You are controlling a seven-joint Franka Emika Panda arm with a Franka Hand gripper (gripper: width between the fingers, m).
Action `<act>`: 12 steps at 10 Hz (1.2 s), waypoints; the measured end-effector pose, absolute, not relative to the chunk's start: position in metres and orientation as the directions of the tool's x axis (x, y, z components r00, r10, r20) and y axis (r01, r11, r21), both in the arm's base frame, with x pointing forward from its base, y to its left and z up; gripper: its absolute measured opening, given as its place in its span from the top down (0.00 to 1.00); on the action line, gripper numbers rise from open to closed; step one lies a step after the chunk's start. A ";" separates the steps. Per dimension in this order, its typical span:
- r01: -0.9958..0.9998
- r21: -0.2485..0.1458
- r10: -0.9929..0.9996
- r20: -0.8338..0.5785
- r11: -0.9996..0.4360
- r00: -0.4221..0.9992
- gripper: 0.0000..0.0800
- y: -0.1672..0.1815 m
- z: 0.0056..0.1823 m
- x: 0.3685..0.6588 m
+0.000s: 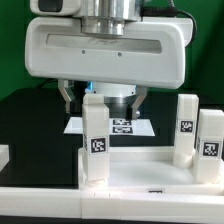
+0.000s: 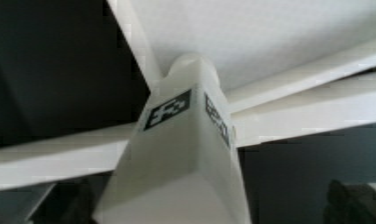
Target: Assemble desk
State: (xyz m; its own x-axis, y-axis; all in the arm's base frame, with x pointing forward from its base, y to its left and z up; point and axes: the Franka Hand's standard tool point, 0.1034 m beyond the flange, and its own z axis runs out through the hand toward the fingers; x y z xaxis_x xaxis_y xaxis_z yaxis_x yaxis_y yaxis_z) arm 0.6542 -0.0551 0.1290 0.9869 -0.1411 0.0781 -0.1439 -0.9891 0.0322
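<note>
The white desk tabletop (image 1: 135, 172) lies across the front with its raised rim up. One white tagged leg (image 1: 93, 140) stands upright in its corner on the exterior view's left. My gripper (image 1: 103, 98) hangs just above that leg's top, jaws wide open and straddling it, holding nothing. In the wrist view the same leg (image 2: 181, 140) rises toward the camera between my dark fingertips (image 2: 354, 200), with a gap on each side. The tabletop rim (image 2: 291, 90) runs behind it. Two more tagged legs (image 1: 186, 125) (image 1: 210, 140) stand on the exterior view's right.
The marker board (image 1: 120, 126) lies flat on the black table behind the tabletop. A white part (image 1: 5, 155) shows at the edge on the exterior view's left. The large white robot body (image 1: 105, 45) fills the upper part of the exterior view.
</note>
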 end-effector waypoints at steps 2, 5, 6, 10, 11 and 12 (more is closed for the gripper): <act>-0.013 0.043 -0.010 0.074 -0.999 0.997 0.19 -0.056 0.130 0.654; -0.009 0.044 -0.006 0.072 -0.999 0.997 0.30 -0.057 0.129 0.654; -0.009 0.044 -0.006 0.072 -0.999 0.997 0.55 -0.057 0.129 0.654; -0.101 0.034 -0.098 0.076 -0.994 0.992 0.64 -0.057 0.128 0.654; -0.231 0.025 -0.228 0.079 -0.973 0.970 0.64 -0.058 0.128 0.654; -0.345 0.016 -0.343 0.082 -0.938 0.936 0.64 -0.059 0.128 0.654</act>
